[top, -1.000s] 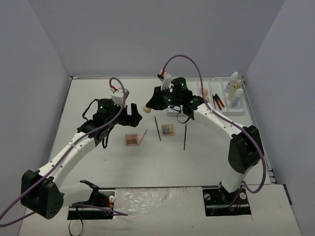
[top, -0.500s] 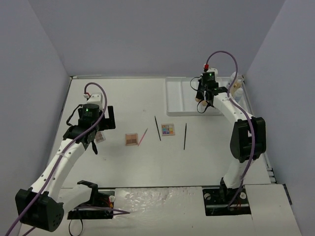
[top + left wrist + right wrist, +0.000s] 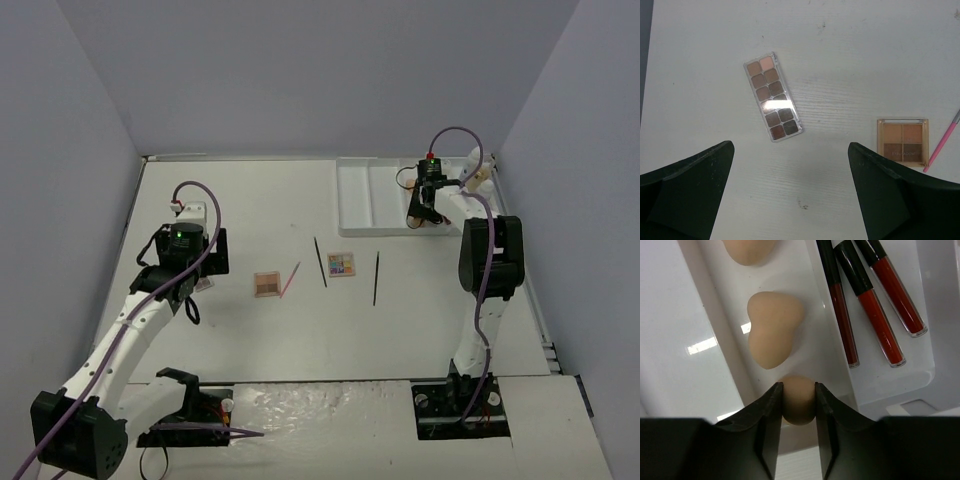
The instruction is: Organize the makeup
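Right pincer (image 3: 797,392) shifted over tray (image 3: 805,275) — grips smooth egg-shaped sponge (image 3: 799,411).

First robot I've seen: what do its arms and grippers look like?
The left arm and right arm are slim white tubes with chunky black joints, each trailing a purple cable. The left carries a green light, the right a red dot. The left gripper and right gripper each have two black wedge-shaped fingers.

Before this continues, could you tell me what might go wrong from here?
The held sponge in the right pincer sits beside a neighbouring sponge; released, it may cling to a pad or roll. The long palette lies flat and skewed below the open left pincer, so it may slide.
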